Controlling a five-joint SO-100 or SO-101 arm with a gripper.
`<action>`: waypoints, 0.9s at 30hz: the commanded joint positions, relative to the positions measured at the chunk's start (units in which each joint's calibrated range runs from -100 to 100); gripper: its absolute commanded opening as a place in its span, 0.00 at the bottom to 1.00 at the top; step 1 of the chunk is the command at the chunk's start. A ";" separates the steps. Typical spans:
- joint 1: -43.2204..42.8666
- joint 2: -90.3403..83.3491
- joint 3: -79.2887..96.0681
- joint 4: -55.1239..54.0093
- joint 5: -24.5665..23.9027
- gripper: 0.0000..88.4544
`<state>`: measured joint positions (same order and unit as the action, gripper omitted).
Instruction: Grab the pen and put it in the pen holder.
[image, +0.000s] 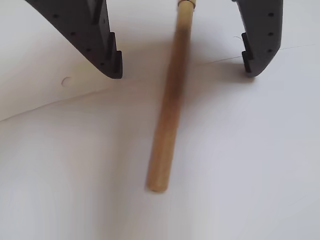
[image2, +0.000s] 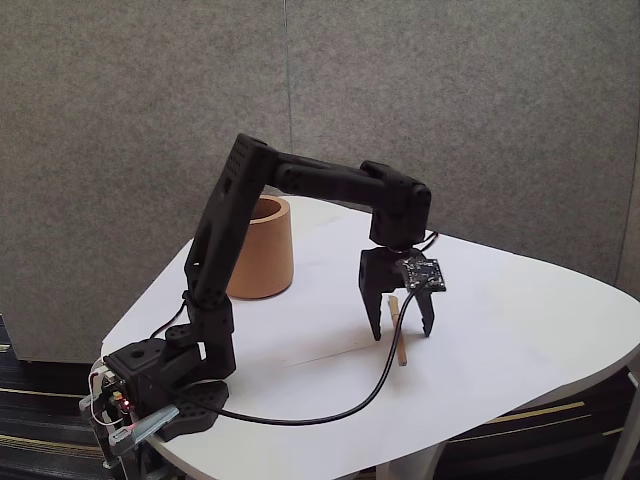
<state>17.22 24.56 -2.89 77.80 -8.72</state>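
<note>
On the white table (image2: 520, 330), the black arm (image2: 300, 180) stands on its base (image2: 165, 385) at the near left edge in the fixed view. Its lower link rises steeply from the base, the upper link runs roughly level toward the right, and the wrist section turns straight down.

The hand (image2: 402, 333) points downward, with both fingertips close to the table surface. A small circuit board (image2: 421, 272) is mounted on its side, and a black cable (image2: 330, 410) loops from it across the table back to the base.

In the wrist view, the hand (image: 182, 70) is wide open: the two dark fingers (image: 100, 45) enter from the top corners, well apart. They hold nothing.

The pen (image: 167, 115) lies flat on the table between the two fingers, touching neither. It runs from the top edge of the wrist view down toward the lower centre, slightly slanted, and its near end extends well past the fingertips. In the fixed view the pen (image2: 398, 340) shows as a short tan stick directly under the hand.

The pen holder (image2: 262, 248) stands upright on the table behind the arm's lower link, well apart from the pen and to the left of the hand in the fixed view.
</note>
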 joint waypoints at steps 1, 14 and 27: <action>0.20 -0.11 -0.72 0.42 0.22 0.21; 0.49 2.89 -1.53 0.42 -0.10 0.01; 0.49 1.11 -1.71 0.51 -0.10 0.01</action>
<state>17.81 27.27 -4.33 77.88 -8.72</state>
